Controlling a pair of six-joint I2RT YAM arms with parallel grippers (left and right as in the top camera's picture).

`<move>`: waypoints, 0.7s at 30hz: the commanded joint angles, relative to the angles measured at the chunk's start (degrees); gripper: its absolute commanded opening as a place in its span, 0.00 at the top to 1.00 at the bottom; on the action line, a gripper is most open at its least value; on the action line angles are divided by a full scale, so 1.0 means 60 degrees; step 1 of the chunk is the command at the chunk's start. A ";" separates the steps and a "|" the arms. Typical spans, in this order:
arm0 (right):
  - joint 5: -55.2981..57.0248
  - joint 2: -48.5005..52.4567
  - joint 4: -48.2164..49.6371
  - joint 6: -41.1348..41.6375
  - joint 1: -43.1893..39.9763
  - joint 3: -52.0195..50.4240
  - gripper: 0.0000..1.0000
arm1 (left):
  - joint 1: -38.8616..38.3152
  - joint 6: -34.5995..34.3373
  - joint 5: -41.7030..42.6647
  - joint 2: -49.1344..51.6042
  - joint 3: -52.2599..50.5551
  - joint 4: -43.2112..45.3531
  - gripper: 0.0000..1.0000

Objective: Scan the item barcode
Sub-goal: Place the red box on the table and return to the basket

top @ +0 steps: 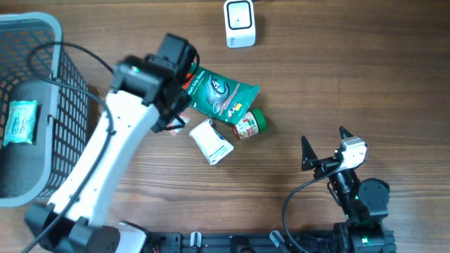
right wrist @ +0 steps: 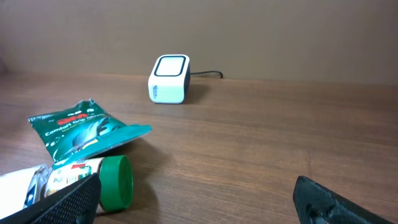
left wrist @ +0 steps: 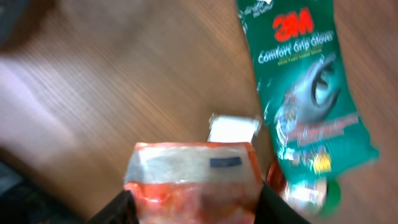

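My left gripper (left wrist: 194, 210) is shut on an orange-red packet (left wrist: 193, 174) with a pale band and a small dark label, held above the wood table. From overhead the left gripper (top: 176, 95) hangs over the left end of a green 3M glove packet (top: 223, 95), and only red slivers of the orange-red packet (top: 189, 73) peek out from under it. The white barcode scanner (top: 240, 22) stands at the table's far edge, apart from the packet. Near the front right, my right gripper (top: 325, 146) stands open and empty, facing the scanner (right wrist: 169, 79).
A jar with a green lid (top: 250, 125) lies beside a white packet (top: 211, 140) under the glove packet. A grey wire basket (top: 42, 31) at the left holds a teal packet (top: 20, 121). The scanner's cable runs off the back edge.
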 commanded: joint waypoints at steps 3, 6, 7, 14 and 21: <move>0.0033 -0.0022 0.0033 -0.0062 -0.0033 -0.0011 0.00 | 0.0040 -0.0838 0.0339 -0.0095 -0.4335 0.3847 0.60; 0.0033 -0.0022 0.0033 -0.0066 -0.0033 -0.0011 0.00 | 0.0044 -0.0849 0.0528 -0.0095 -0.5854 0.5625 0.60; 0.0033 -0.0022 0.0033 -0.0062 -0.0033 -0.0011 0.00 | 0.0044 -0.0849 0.0528 -0.0095 -0.6178 0.5941 0.60; 0.0036 -0.0025 0.0033 -0.0062 -0.0033 -0.0011 0.00 | 0.0095 0.1188 0.0441 -0.0750 -0.3898 0.5242 0.00; 0.0033 -0.0025 0.0033 -0.0062 -0.0033 -0.0011 0.00 | 0.2127 0.1486 -0.3326 -0.1151 0.3993 0.0382 0.00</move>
